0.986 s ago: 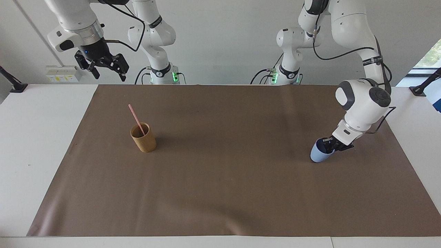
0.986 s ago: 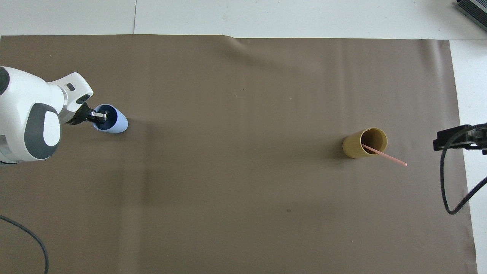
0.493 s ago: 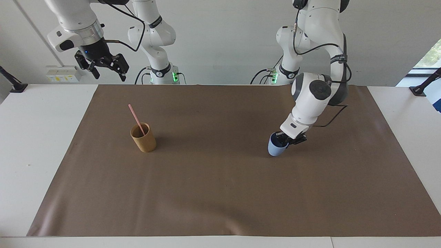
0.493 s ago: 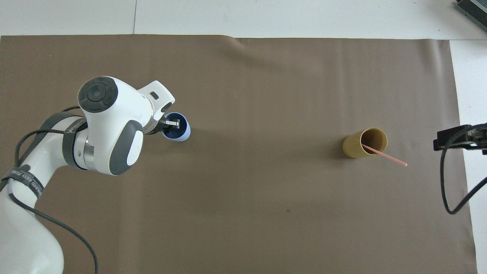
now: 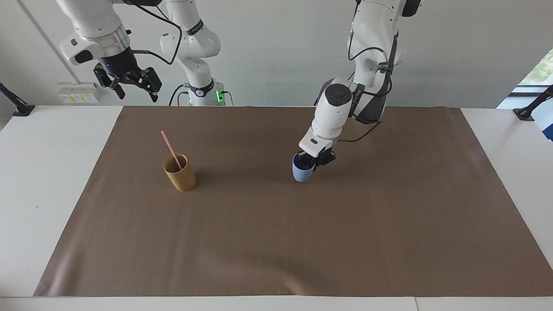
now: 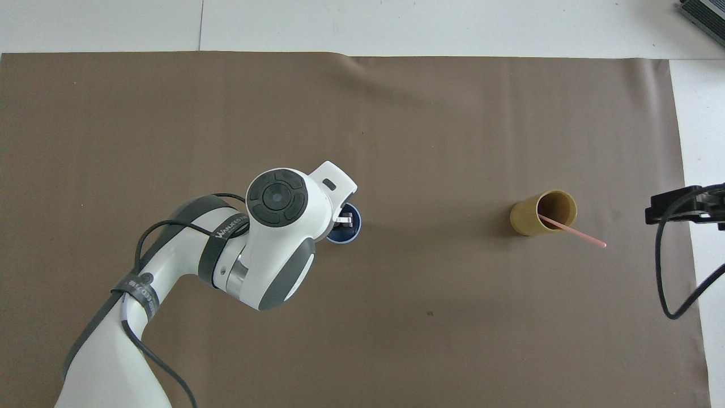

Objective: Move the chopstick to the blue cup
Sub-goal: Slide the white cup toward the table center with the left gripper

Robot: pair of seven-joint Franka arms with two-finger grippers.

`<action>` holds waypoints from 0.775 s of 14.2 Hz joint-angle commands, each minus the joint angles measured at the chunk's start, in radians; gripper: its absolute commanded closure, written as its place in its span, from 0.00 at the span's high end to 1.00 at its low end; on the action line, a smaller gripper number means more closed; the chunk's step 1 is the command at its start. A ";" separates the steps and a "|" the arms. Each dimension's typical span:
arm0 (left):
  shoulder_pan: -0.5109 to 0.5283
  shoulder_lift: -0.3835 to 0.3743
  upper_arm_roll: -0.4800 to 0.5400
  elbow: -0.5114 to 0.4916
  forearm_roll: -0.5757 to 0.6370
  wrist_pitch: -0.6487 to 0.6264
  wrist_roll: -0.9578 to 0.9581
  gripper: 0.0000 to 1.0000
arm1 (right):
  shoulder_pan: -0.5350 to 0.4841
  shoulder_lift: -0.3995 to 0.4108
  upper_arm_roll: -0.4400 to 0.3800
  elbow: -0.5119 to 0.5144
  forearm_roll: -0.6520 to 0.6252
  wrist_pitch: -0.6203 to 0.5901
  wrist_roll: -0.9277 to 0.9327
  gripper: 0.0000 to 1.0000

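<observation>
None of the transfer itself is done yet: the chopstick (image 5: 171, 150) is leaning in the tan cup (image 5: 179, 173), toward the right arm's end of the worktop (image 5: 26, 181). The left claw (image 5: 312, 163) is pinching the rim of the blue cup (image 5: 302, 172) near the middle of the brown mat (image 5: 276, 242), having carried it there from the left arm's end since the earlier frames. The right claw (image 5: 129, 84) is waiting with fingers spread, up over the mat's edge.
</observation>
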State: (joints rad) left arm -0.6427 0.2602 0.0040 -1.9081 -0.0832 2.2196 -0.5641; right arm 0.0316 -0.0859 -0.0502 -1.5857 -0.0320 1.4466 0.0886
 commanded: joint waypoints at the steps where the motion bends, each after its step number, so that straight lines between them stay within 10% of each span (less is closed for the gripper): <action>1: -0.045 0.025 0.021 -0.006 -0.017 0.029 -0.036 0.05 | -0.013 0.006 0.004 0.016 0.006 -0.014 -0.021 1.00; 3: -0.045 0.027 0.021 -0.006 -0.017 0.044 -0.019 0.79 | -0.013 0.006 0.003 0.016 0.006 -0.017 -0.023 1.00; 4: -0.046 0.028 0.021 0.000 -0.017 0.046 -0.016 1.00 | -0.013 0.005 0.001 0.016 0.004 -0.021 -0.018 1.00; 11: -0.002 -0.064 0.034 0.014 -0.015 -0.011 0.052 1.00 | -0.016 0.005 0.000 0.015 0.004 -0.012 -0.024 1.00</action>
State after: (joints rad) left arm -0.6650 0.2415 0.0309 -1.8800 -0.0832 2.2412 -0.5548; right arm 0.0307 -0.0859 -0.0554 -1.5857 -0.0320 1.4465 0.0886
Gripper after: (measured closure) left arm 0.070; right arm 0.000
